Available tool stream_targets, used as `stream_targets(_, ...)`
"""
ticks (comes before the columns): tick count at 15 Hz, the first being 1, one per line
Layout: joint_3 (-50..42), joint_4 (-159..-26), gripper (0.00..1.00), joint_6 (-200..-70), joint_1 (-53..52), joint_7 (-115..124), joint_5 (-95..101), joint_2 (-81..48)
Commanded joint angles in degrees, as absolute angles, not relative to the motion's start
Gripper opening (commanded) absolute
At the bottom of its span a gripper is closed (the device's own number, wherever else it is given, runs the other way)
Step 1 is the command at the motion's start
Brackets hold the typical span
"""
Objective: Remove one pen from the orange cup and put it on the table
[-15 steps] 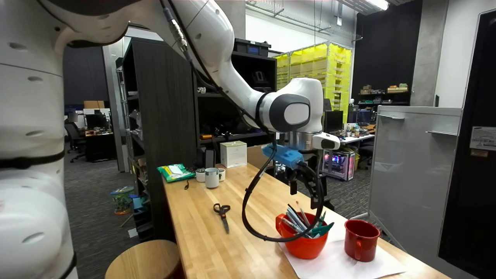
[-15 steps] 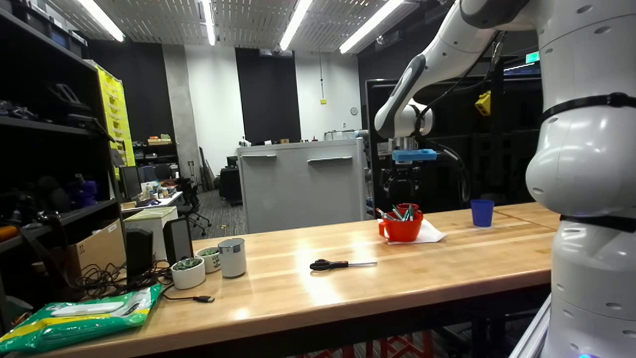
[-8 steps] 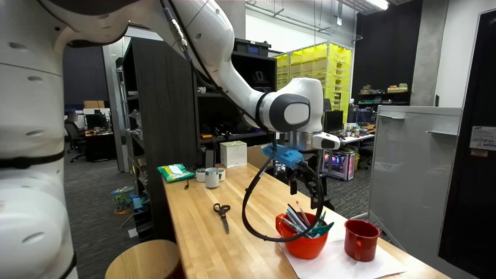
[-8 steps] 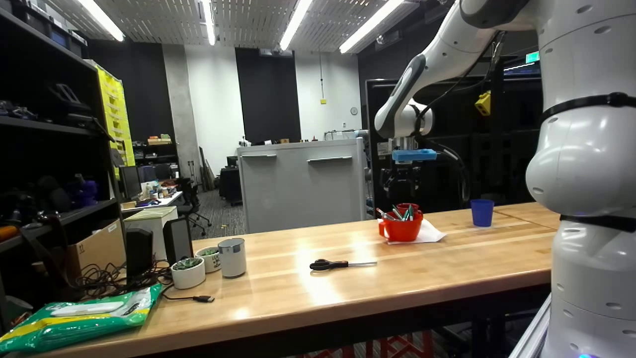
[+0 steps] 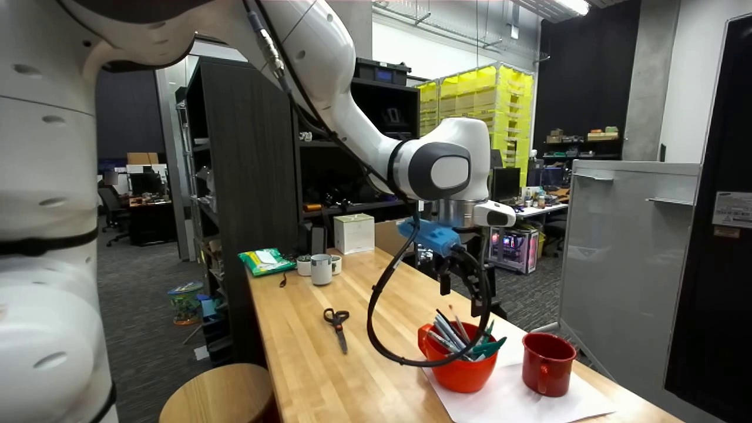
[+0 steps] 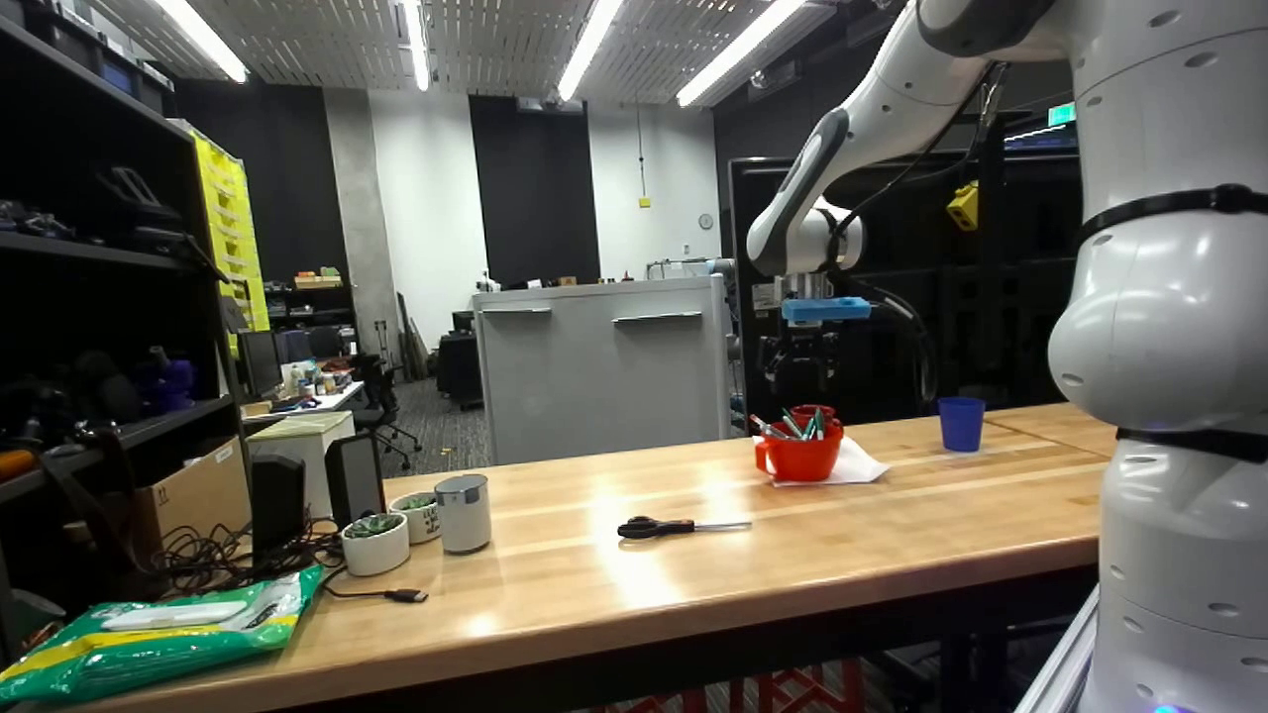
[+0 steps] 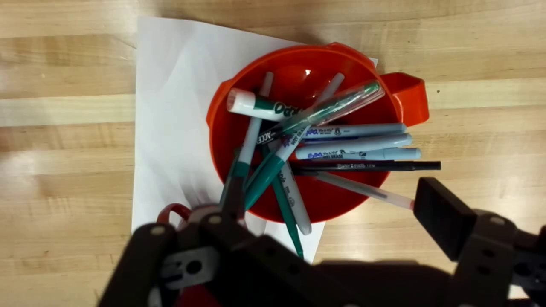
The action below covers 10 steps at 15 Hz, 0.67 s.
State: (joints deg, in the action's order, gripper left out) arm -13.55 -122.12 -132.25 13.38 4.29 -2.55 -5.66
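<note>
My jaws are standing apart, released. In the middle of the wrist view, the orange cup (image 7: 298, 85) is cradling pens (image 7: 358, 145)

The robot arm (image 5: 320, 64) is glossy white with dark grey trim (image 5: 420, 170) and black straps (image 5: 47, 245). Black cable (image 5: 369, 317) loops below a blue block (image 5: 435, 236); screws (image 7: 215, 219) dot the black gripper (image 7: 339, 209).

Robotics lab, this, with a dash of office! A white robot arm (image 5: 361, 126) leans out over a wooden table (image 6: 842, 540), dark shelving (image 5: 252, 158) loaded with gear (image 6: 173, 384) stands close by, a tall yellow rack (image 5: 511, 111) rises beyond, and there, farther back, a desk (image 5: 533, 211) with monitors (image 5: 506, 183), a swivel chair (image 5: 111, 202), a computer (image 5: 511, 251) glowing pink, strip lights (image 6: 589, 50) blazing overhead!
</note>
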Motion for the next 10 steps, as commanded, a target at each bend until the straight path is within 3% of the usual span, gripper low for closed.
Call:
stream_targets(1, -13.5, -121.8, 1.0, -132.1, 13.5, 4.4, -2.7, -6.1)
stream_targets(10, -14.7, -121.2, 1.0, -131.9, 15.3, 4.5, -4.1, -7.9)
